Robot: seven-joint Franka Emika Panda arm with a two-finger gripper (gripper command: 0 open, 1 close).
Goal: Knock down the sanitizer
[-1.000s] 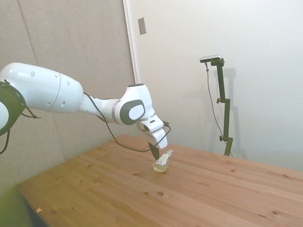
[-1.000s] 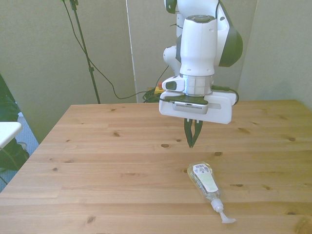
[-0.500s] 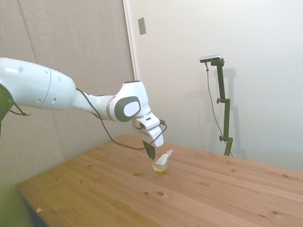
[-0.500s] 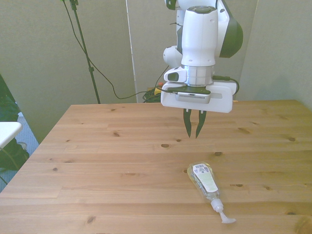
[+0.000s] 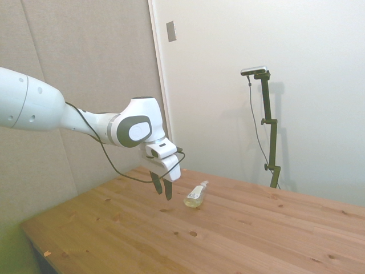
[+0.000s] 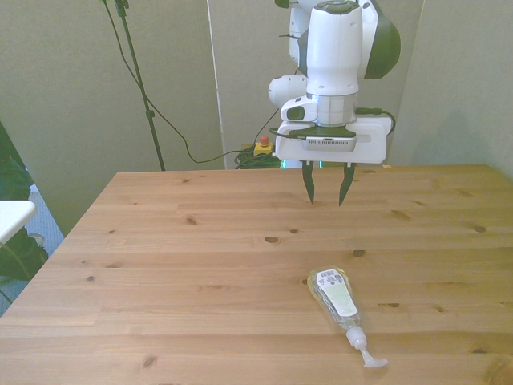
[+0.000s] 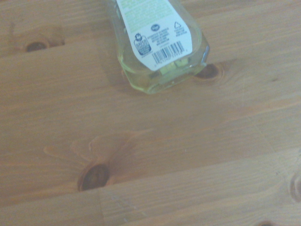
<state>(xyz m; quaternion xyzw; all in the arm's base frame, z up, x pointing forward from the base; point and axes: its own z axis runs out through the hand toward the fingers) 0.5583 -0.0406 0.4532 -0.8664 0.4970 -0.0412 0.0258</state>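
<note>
The end effector [image 6: 326, 195] has pulled back and spread open, empty, apart from the toppled sanitizer [image 6: 337, 297] lying on the surface [image 6: 160, 265].

The white arm [image 5: 68, 117] reaches in from the picture's left and angles down over the wooden table [image 5: 239, 240], a black cable looping beneath its wrist, and the gripper [image 5: 162, 190] hangs just above the boards with its two dark fingers parted and nothing between them. Just to its right the sanitizer [image 5: 196, 196] lies tipped over on the tabletop, yellowish base toward the camera and white pump nozzle pointing up and away toward the far wall, clear of the gripper with a strip of bare wood between them.
</note>
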